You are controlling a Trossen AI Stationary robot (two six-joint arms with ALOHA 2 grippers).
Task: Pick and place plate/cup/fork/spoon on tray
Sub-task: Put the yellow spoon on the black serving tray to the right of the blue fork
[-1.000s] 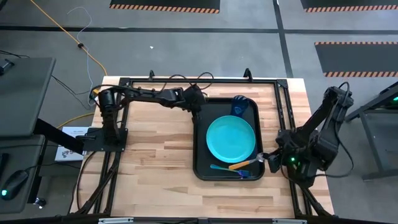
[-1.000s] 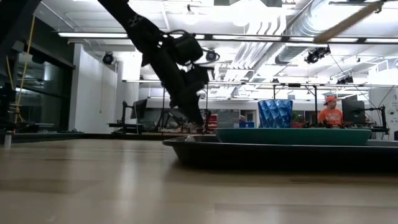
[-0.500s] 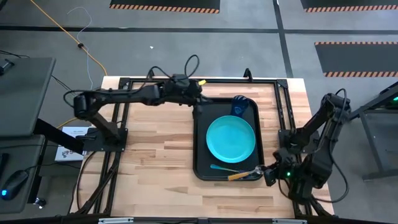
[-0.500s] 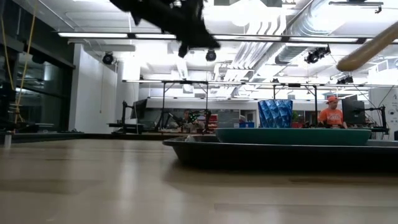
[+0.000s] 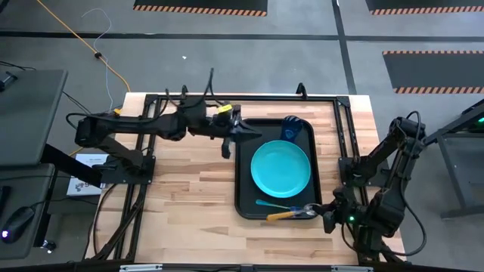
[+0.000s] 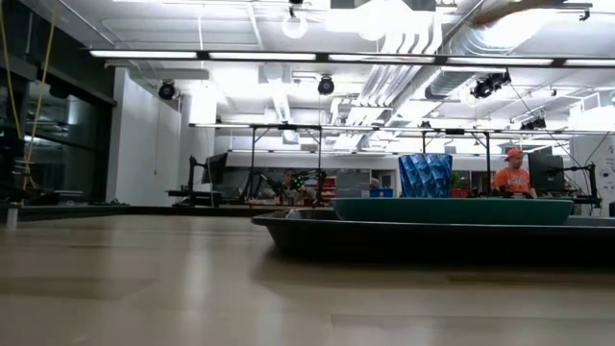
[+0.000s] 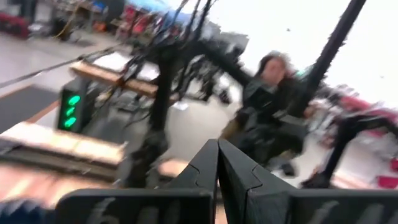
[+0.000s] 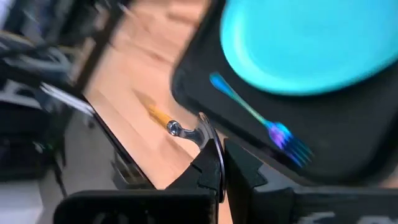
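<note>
The black tray [image 5: 240, 181] lies on the table. On it sit the turquoise plate [image 5: 280, 168], the dark-blue cup [image 5: 293, 128] at its far right corner and the teal-handled fork [image 5: 271, 203] near its near rim. My right gripper [image 5: 321, 212] is shut on the orange-handled spoon [image 5: 281, 216] over the tray's near right corner. My left gripper [image 5: 243, 133] is shut and empty, raised over the tray's far left corner. In the low view, the tray [image 6: 404, 235], plate [image 6: 452, 210] and cup [image 6: 425, 175] show; both grippers are above that frame. My right gripper pinches the spoon's metal bowl end [image 8: 203, 132] between its two fingers. The fingers come from the table's right side, slanting down. The orange handle [image 8: 158, 115] sticks out toward the table's left over the tray's near rim, lifted clear.
Black frame rails [image 5: 227, 98] run round the table's far and side edges. Bare wood [image 5: 189, 196] lies left of the tray. People and equipment show in the room beyond the table [image 6: 509, 173].
My left gripper has risen from the tray's far left corner, out of the low view, and has tipped up toward level. My right gripper has gone toward the table's near edge with the spoon, which stays lifted with its handle pointing left.
</note>
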